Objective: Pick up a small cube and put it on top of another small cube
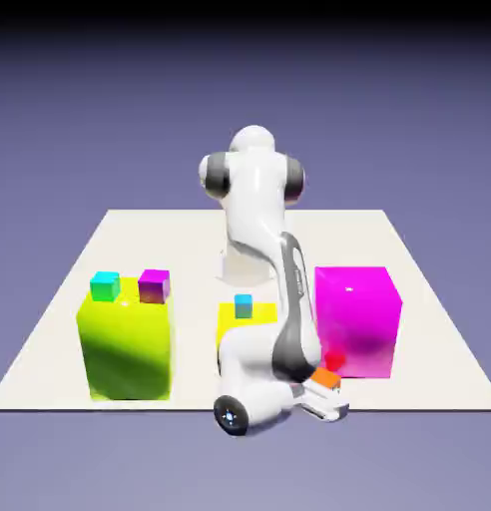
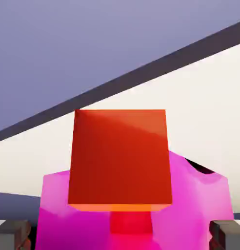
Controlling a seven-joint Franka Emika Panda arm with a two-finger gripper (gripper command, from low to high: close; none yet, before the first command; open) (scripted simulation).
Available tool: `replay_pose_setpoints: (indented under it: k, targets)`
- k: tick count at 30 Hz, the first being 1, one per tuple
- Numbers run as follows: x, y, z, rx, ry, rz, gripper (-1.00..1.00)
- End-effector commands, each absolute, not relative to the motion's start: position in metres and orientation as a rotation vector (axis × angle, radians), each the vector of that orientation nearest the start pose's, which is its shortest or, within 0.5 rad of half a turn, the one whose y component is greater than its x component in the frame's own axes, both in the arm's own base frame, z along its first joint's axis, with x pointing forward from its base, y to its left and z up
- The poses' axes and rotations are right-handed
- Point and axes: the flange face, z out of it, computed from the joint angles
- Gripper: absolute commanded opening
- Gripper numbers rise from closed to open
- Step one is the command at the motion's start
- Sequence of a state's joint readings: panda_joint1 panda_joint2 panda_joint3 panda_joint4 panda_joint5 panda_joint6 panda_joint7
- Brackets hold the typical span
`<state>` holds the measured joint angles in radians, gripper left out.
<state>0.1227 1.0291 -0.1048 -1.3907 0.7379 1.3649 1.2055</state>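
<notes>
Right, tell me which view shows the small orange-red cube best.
The hand view: the small orange-red cube fills its middle, with one face whole and a lit strip along its lower edge. The exterior view shows only a small patch of it, beside the gripper, in front of the big magenta block.

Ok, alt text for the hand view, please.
An orange-red cube fills the centre, in front of a large magenta block; the gripper's open fingertips show at the bottom left and right, with pale tabletop beyond.
</notes>
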Motion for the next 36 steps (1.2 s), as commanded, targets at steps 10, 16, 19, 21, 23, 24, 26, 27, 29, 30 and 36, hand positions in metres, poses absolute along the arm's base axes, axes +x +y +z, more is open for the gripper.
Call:
replay_pose_setpoints:
  k: [10, 16, 19, 21, 23, 24, 26, 27, 29, 30, 36]
  targets:
    - [0.636, 0.055, 0.145, -1.989, 1.774, 1.692, -1.0]
    - [0.624, -0.116, 0.267, -1.735, 1.926, 1.574, -1.0]
    - [0.594, -0.195, 0.33, -1.596, 1.971, 1.508, -1.0]
    - [0.563, -0.245, 0.371, -1.494, 1.994, 1.467, -1.0]
    - [0.515, -0.303, 0.398, -1.315, 2.039, 1.479, -1.0]
    - [0.5, -0.318, 0.389, -1.232, 2.066, 1.526, -1.0]
    - [0.499, -0.319, 0.381, -1.212, 2.075, 1.549, -1.0]
    - [0.498, -0.312, 0.375, -1.211, 2.075, 1.548, -1.0]
    - [0.495, -0.299, 0.363, -1.21, 2.075, 1.547, -1.0]
    - [0.493, -0.292, 0.357, -1.21, 2.075, 1.547, -1.0]
    - [0.489, -0.281, 0.348, -1.211, 2.075, 1.548, 1.0]
